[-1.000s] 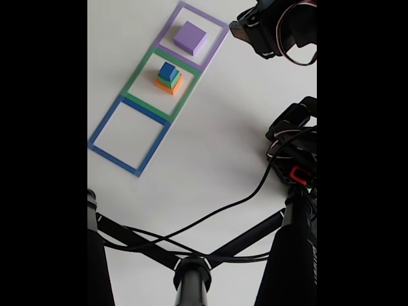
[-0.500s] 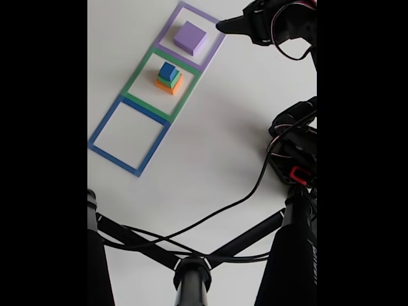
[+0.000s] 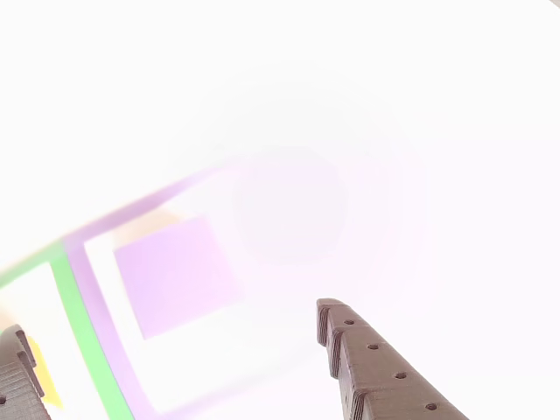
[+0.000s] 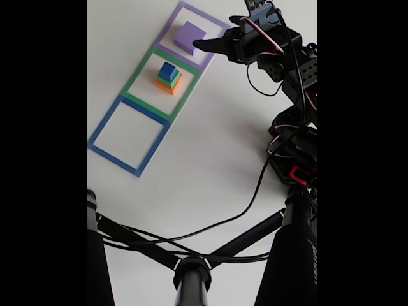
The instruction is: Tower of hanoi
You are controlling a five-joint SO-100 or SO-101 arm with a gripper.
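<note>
Gripper poised beside the purple cube on a white tabletop

White matte tabletop [image 4: 210,159] filled the fixed view, with black bars down both sides of the picture. Three flat square outlines lay on it in a diagonal row, edge to edge: a purple outline [image 4: 220,25] farthest up, a green outline [image 4: 137,80] in the middle, and a blue outline [image 4: 105,124] lowest.

The purple cube [image 4: 189,35] sat inside the purple outline. Inside the green outline stood a small stack: the orange cube [image 4: 168,86] at the bottom, the green cube [image 4: 170,78] on it, and the blue cube [image 4: 167,70] on top.

The black arm [image 4: 293,70] reached in from the right edge, red and black wires looping along it. Its gripper [image 4: 203,44] pointed left, the tip just at the purple cube's right side. In the other view, washed out by glare, two ridged fingers [image 3: 376,367] stood spread apart with the purple cube lying between and beyond them, nothing pinched.

Black tripod legs [image 4: 140,245] and a black cable [image 4: 223,217] crossed the lower part of the fixed view.
</note>
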